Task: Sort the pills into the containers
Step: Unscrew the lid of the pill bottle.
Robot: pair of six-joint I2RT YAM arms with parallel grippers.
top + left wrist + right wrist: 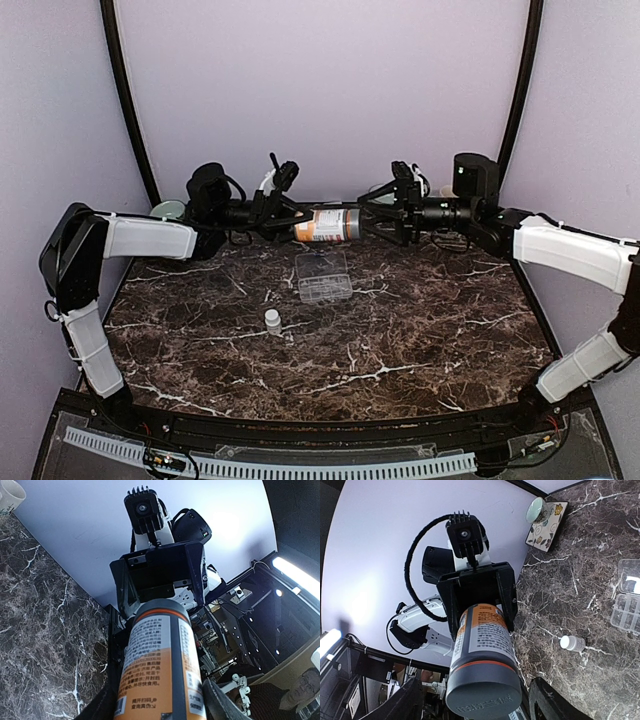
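Observation:
An amber bottle [325, 224] [157, 655] [482, 650] with a white label hangs on its side above the back of the table. My left gripper [290, 222] [157, 707] is shut on the bottle's body near its base. My right gripper [366, 222] [477, 705] faces it and straddles the grey cap [482, 695], open, with a gap on each side of the cap. The containers, small compartments of a clear organiser box [323, 276] [626, 611], lie on the marble below the bottle with the lid open. No pills show in any view.
A tiny white bottle [272, 320] [572, 643] stands in front of the organiser box. A pale cup [168, 210] [10, 495] [537, 509] on a flowered coaster [547, 527] sits at the table's back left corner. Purple walls enclose the table.

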